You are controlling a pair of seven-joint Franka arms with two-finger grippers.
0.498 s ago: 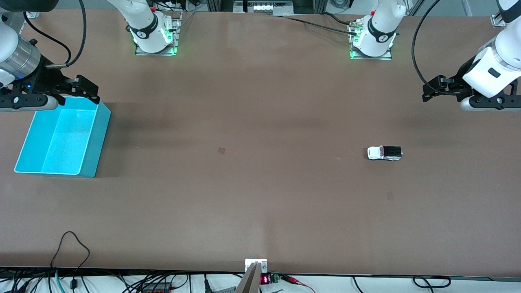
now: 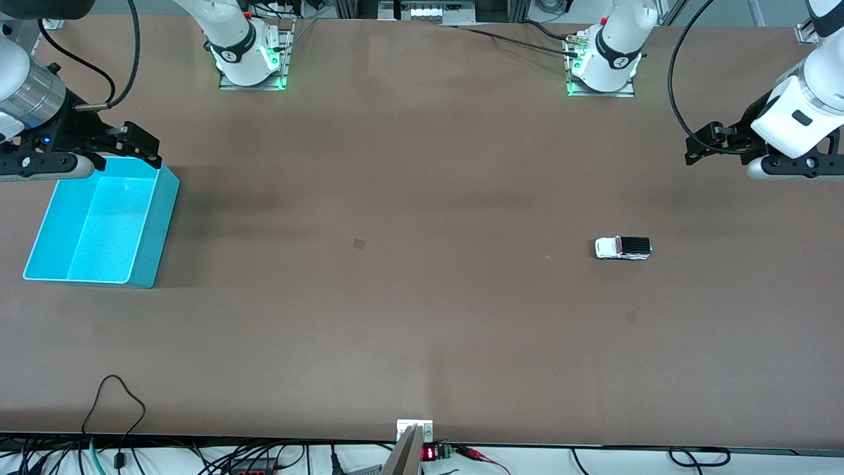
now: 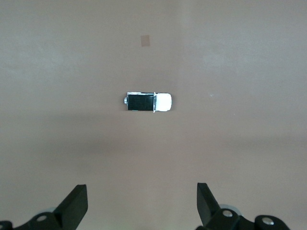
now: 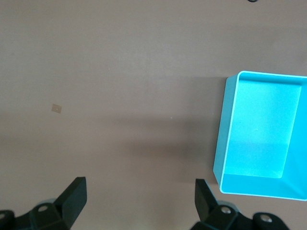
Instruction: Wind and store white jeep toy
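As nothing is being held: I am judging the task not begun.
Jeep: the white jeep toy (image 2: 623, 248) is sitting untouched on the desk (image 2: 422, 330).
Bin: the turquoise bin (image 2: 39, 227) is staying empty.
Left tool (image 3: 142, 203): hanging spread over the desk near the jeep.
Right tool (image 4: 140, 199): waiting spread beside the bin.

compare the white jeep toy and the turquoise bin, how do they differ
The white jeep toy is tiny; the turquoise bin is far larger. The jeep is white with a black roof; the bin is plain turquoise. The jeep lies toward the left arm's end, the bin toward the right arm's. Both rest on the table.

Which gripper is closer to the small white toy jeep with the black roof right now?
Left. The open left gripper hangs near the small white toy jeep at its end of the table; the open right gripper is over the turquoise plastic bin at the right arm's end.
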